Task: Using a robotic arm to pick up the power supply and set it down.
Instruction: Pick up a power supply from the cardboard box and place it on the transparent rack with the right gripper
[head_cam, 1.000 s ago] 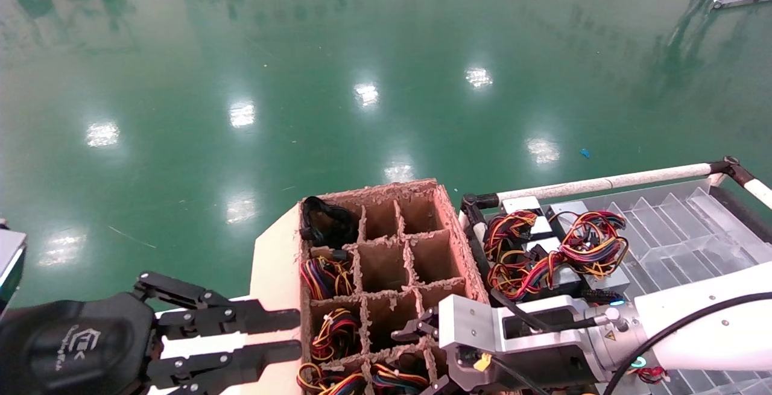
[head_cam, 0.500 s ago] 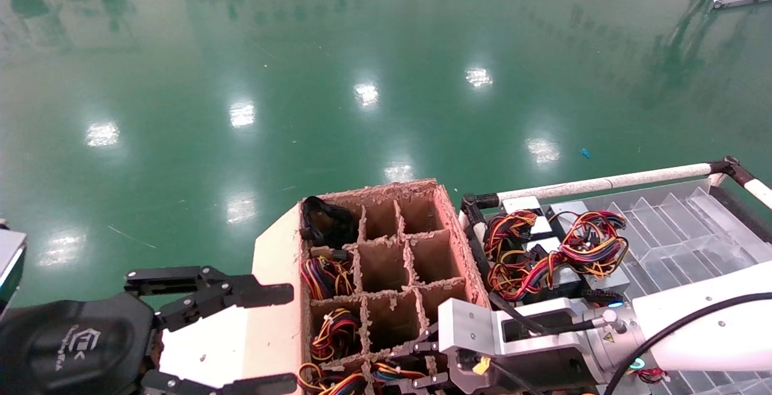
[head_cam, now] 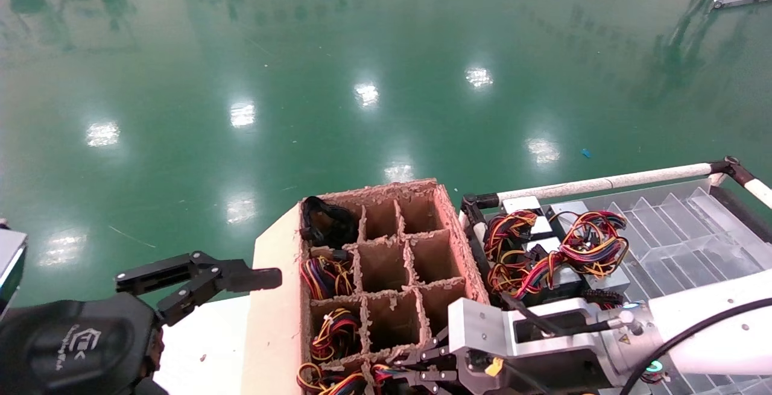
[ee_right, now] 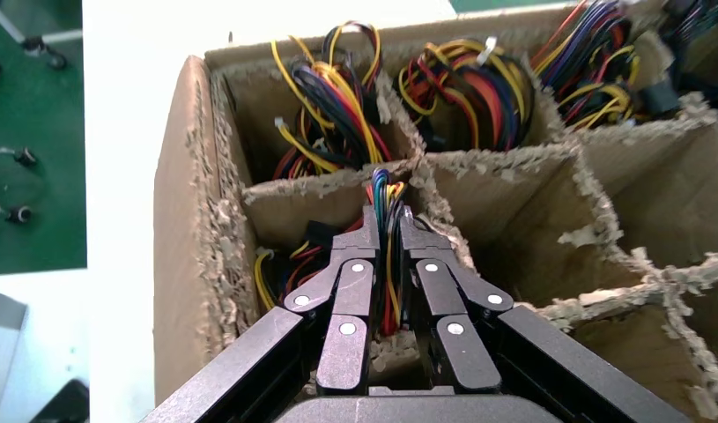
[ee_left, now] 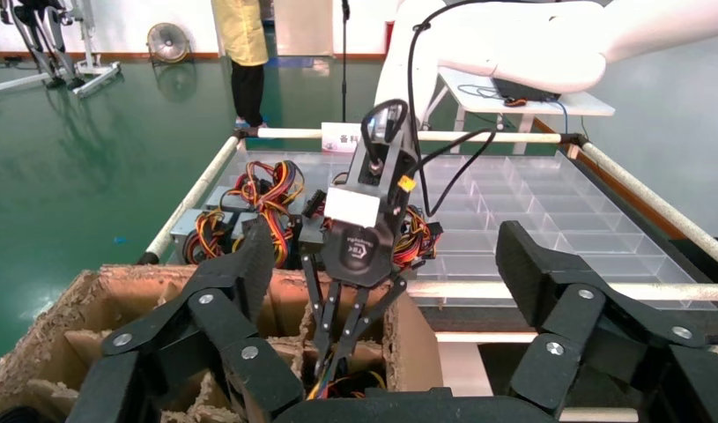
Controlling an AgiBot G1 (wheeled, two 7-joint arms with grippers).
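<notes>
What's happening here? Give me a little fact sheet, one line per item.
Right gripper: shut on a wire bundle in the cardboard box, near row.
Left gripper: open, beside the box, holding nothing.
Box: divided cells, several holding wires, several bare.
Tray: clear, right of the box, more power supplies at its near-box end.

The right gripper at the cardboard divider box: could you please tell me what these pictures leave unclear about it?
- Right gripper is shut on a red, yellow and black wire bundle; its metal box is hidden by the brown cardboard divider box.
- Head view: its fingers show at the wires near the frame's lower edge.
- Left gripper is open and holds nothing.
</notes>
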